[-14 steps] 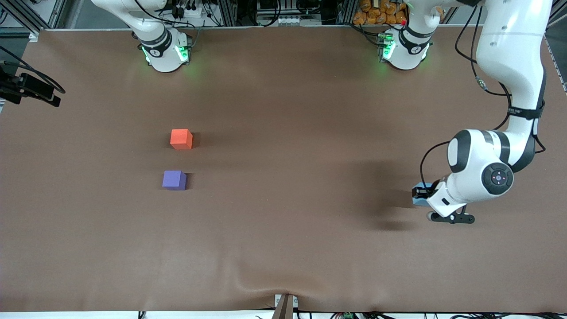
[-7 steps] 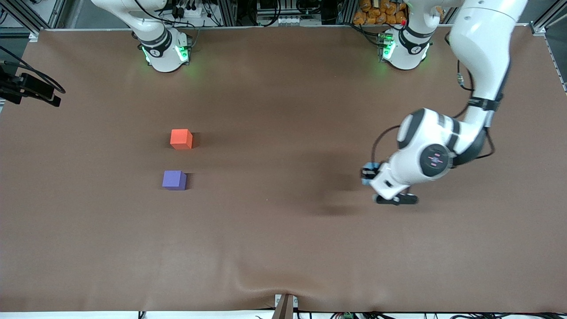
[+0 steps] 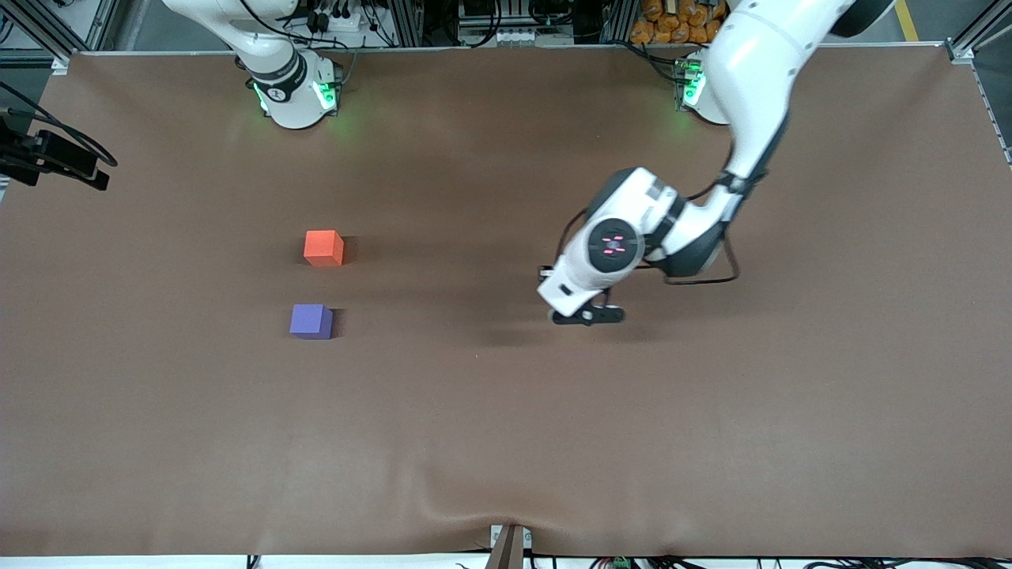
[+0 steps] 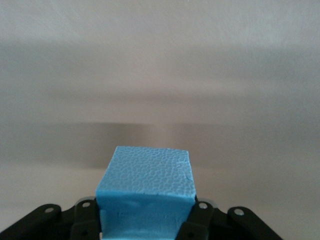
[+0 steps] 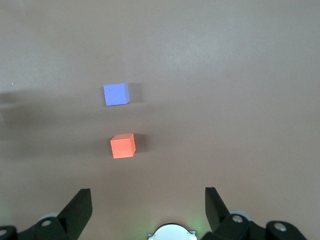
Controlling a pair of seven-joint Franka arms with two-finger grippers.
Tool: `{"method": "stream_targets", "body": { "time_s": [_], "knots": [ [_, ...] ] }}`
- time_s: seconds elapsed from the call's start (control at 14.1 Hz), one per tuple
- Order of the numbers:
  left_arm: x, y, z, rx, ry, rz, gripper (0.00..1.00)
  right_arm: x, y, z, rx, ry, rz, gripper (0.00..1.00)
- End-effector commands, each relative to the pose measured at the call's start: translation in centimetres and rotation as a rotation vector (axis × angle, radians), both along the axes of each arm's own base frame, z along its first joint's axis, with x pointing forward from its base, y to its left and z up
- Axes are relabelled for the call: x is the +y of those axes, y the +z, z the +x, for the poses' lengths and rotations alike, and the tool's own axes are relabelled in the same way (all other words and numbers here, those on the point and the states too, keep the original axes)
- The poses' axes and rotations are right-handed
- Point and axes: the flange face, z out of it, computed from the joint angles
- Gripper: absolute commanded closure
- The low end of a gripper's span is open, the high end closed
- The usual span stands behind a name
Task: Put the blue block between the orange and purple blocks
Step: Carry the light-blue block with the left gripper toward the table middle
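The blue block (image 4: pixel 145 187) is a light sky-blue cube held between the fingers of my left gripper (image 4: pixel 144 216), which is shut on it. In the front view the left gripper (image 3: pixel 547 274) hangs over the middle of the table and the hand hides the block. The orange block (image 3: pixel 323 248) and the purple block (image 3: pixel 311 322) sit apart on the brown table toward the right arm's end, the purple one nearer the front camera. Both show in the right wrist view: orange (image 5: pixel 123 145), purple (image 5: pixel 116 94). My right gripper (image 5: pixel 147 212) is open and empty, high above the table in front of its own base, waiting.
The arm bases stand at the table's back edge, the right arm's (image 3: pixel 296 95) and the left arm's (image 3: pixel 694 87). A black device (image 3: pixel 51 158) juts over the edge at the right arm's end. The cloth has a wrinkle (image 3: pixel 506 510) at the front edge.
My left arm has carried the blue block from near the left arm's end to over the middle of the table, toward the orange and purple blocks. Those blocks have not moved.
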Motion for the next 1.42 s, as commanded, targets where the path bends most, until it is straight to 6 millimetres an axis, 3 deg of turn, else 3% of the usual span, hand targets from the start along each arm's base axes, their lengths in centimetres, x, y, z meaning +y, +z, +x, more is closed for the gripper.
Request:
{"method": "stream_targets", "body": {
  "time_s": [0.0, 0.07, 0.36, 0.43, 0.57, 0.64, 0.78, 1.0, 1.21, 1.35],
  "knots": [
    [-4.6, -2.9, -0.5, 0.01, 0.068, 0.019, 1.0, -0.1, 0.1, -0.1, 0.002, 0.013, 0.014, 0.0],
    [-7.0, -3.4, -1.5, 0.001, 0.079, 0.022, 1.0, -0.2, 0.1, -0.1, 0.004, 0.01, 0.012, 0.0],
    [-11.4, -5.2, -4.6, -0.083, 0.041, 0.043, 1.0, -0.4, 0.1, -0.2, 0.004, 0.006, 0.012, 0.0],
    [-12.0, -5.5, -5.3, -0.087, 0.02, 0.044, 0.92, 0.0, 0.1, -0.1, 0.004, 0.013, 0.012, 0.0],
    [-12.5, -4.8, -5.6, -0.1, -0.003, 0.037, 0.13, -0.2, 0.1, -0.1, 0.004, 0.008, 0.014, 0.0],
    [-12.5, -3.8, -5.4, -0.126, -0.016, 0.039, 0.0, -0.2, 0.1, -0.1, 0.003, 0.01, 0.015, 0.0],
    [-12.6, -1.1, -5.1, -0.162, -0.019, 0.033, 0.0, -0.3, 0.1, -0.1, 0.003, 0.007, 0.015, 0.0],
    [-11.5, 5.2, -4.0, -0.201, 0.017, 0.017, 0.0, -0.3, 0.1, -0.1, 0.003, 0.007, 0.015, 0.0],
    [-7.8, 11.3, -1.7, -0.223, 0.092, 0.028, 0.0, 0.1, 0.2, -0.2, 0.004, 0.014, 0.015, 0.0],
    [-3.6, 15.2, 0.6, -0.224, 0.154, 0.042, 0.0, -0.1, 0.2, -0.2, 0.005, 0.01, 0.015, 0.0]
  ]
}}
